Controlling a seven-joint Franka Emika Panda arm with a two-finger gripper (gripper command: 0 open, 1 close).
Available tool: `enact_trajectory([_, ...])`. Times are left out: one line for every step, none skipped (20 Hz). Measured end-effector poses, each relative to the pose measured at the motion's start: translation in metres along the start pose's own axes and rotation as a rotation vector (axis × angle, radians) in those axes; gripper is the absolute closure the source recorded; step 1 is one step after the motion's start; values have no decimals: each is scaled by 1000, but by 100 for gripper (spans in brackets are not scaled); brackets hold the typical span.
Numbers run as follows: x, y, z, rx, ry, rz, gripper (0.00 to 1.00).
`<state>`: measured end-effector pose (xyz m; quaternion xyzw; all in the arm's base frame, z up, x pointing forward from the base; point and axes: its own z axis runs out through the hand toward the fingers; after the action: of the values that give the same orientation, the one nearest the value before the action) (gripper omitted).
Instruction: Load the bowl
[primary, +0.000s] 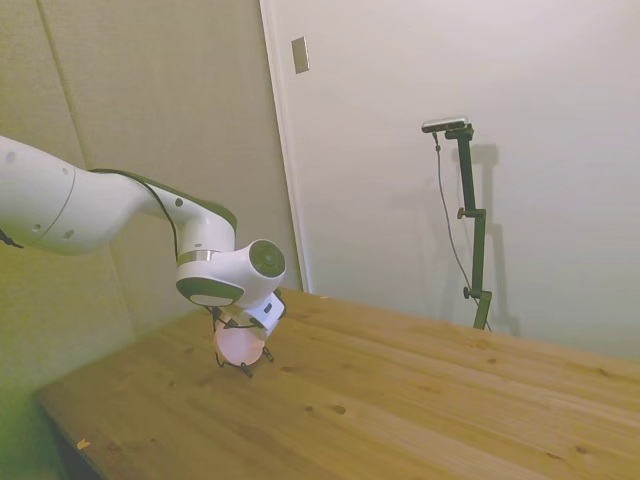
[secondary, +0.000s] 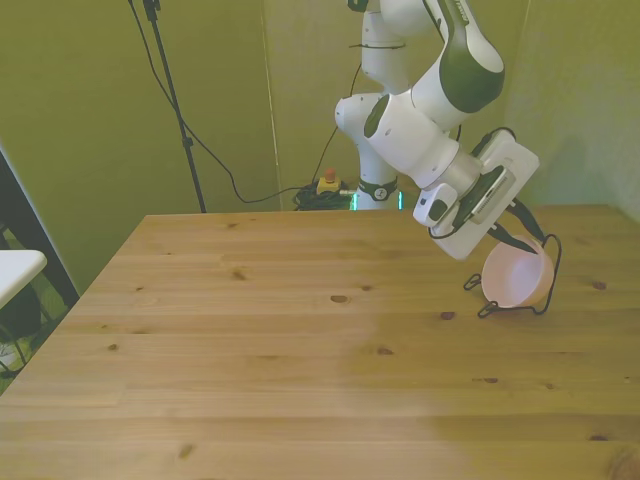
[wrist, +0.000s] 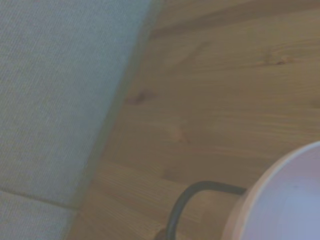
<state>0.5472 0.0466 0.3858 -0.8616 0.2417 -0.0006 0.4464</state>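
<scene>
At the front view's right | one bowl (secondary: 516, 278) tilted in one wire rack (secondary: 549, 262) — fingers' (secondary: 520, 236) state unclear

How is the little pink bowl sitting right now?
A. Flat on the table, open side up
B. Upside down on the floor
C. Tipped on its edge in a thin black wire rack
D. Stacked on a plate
C: in the front view the bowl stands tilted on edge, its open side facing the front view's left, with the black wire rack looping around it on the table.
</scene>
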Motion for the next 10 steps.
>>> enact_trajectory([-1,0,-6,6,0,-1,0])
enact_trajectory([-3,1,-13,13,3,0,0])
enact_trajectory([-6,2,-22,18,9,0,0])
enact_trajectory([-10,3,-32,23,16,-1,0])
enact_trajectory([-14,5,-41,26,26,-2,0])
enact_trajectory([-20,7,-50,22,37,-7,0])
enact_trajectory([-25,9,-60,13,49,-10,0])
enact_trajectory([-30,12,-70,-2,63,-6,0])
enact_trajectory([-34,15,-81,-22,80,6,0])
enact_trajectory([-39,17,-92,-49,106,25,0])
